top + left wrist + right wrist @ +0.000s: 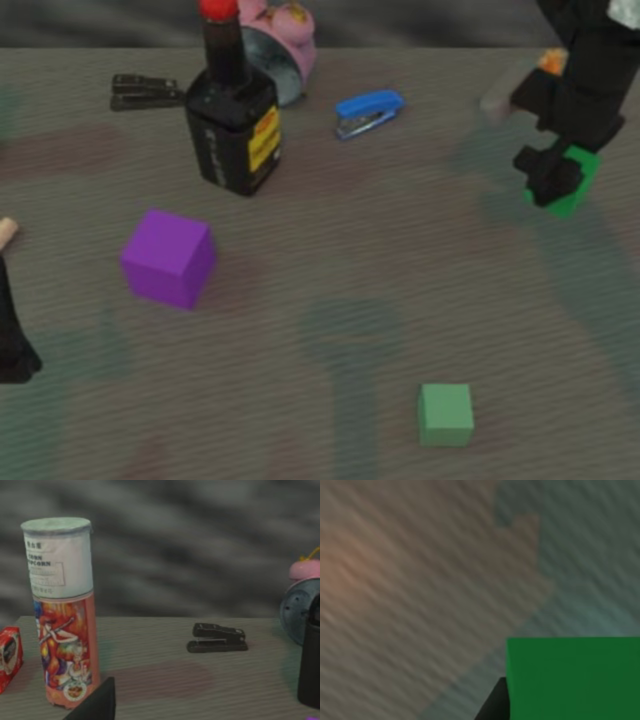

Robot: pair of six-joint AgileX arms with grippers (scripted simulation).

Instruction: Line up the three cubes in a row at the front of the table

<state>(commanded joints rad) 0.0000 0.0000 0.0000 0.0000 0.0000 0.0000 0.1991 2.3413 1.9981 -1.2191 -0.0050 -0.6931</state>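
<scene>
Left wrist view: tall canister (64,611), white upper band printed "CORN POPCORN", cartoon art below. The dark bottle (232,110) has a yellow label, text unreadable. My right gripper (548,172) sits on the bright green cube (572,186) at the table's (330,300) right rear; fingers appear pinched on it, one dark finger (492,705) against its side. My left arm is parked at the left edge, I cannot tell its finger spread. Purple cube (168,257) left of centre; sage cube (445,414) front, right of centre
</scene>
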